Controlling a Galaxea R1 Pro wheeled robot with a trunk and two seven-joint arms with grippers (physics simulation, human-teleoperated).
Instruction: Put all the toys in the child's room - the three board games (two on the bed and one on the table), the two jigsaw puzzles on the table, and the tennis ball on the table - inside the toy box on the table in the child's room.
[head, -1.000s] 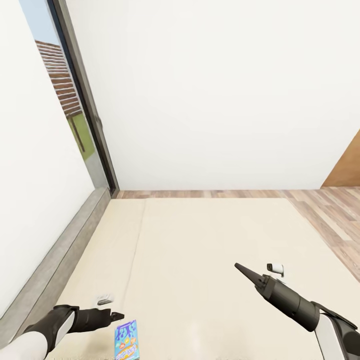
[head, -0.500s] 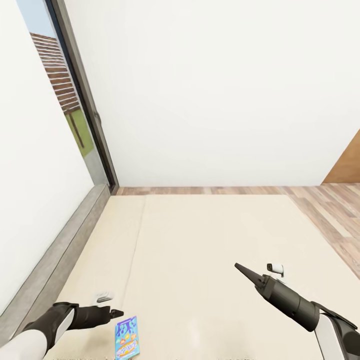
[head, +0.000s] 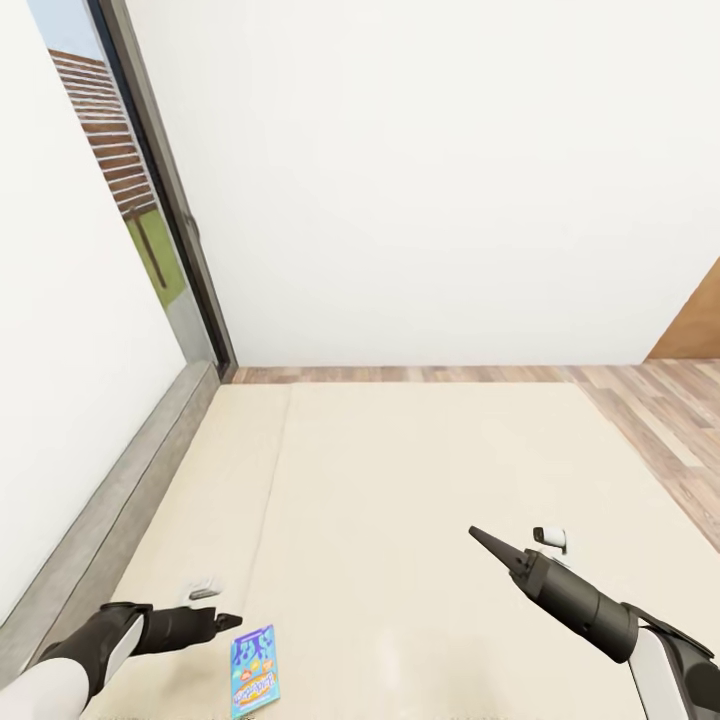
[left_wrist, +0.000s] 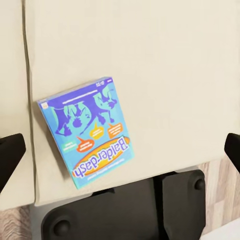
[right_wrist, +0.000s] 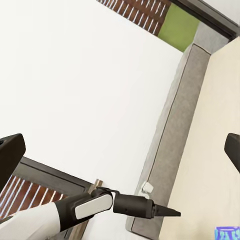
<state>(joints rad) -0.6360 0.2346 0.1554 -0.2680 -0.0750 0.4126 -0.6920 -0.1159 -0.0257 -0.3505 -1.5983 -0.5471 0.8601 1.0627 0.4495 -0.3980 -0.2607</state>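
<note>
The blue board game (head: 254, 670) lies flat on the bed (head: 420, 480), at the near edge of the mattress closest to me, and I count just one box on the bed from here. In the left wrist view the box (left_wrist: 88, 131) reads "Balderdash" and sits close to the mattress seam and just short of the bed's edge, with the robot's dark base and a strip of wood floor beyond that edge.

My left gripper (head: 222, 623) hovers over the bed just beside the box, toward the grey bed frame (head: 110, 500), not touching it; its fingers look drawn to a point in the head view, while the left wrist view shows two dark fingertips far apart at the frame's sides, so I cannot tell how the jaws stand. My right gripper (head: 482, 538) hangs over the bed well apart from the box, toward the wood floor (head: 660, 430); its tip looks pointed, but again I cannot tell.

Past the box the mattress is bare and wide, up to a strip of wood floor before the white wall (head: 420, 180). The frame runs along the window side (head: 130, 200).
</note>
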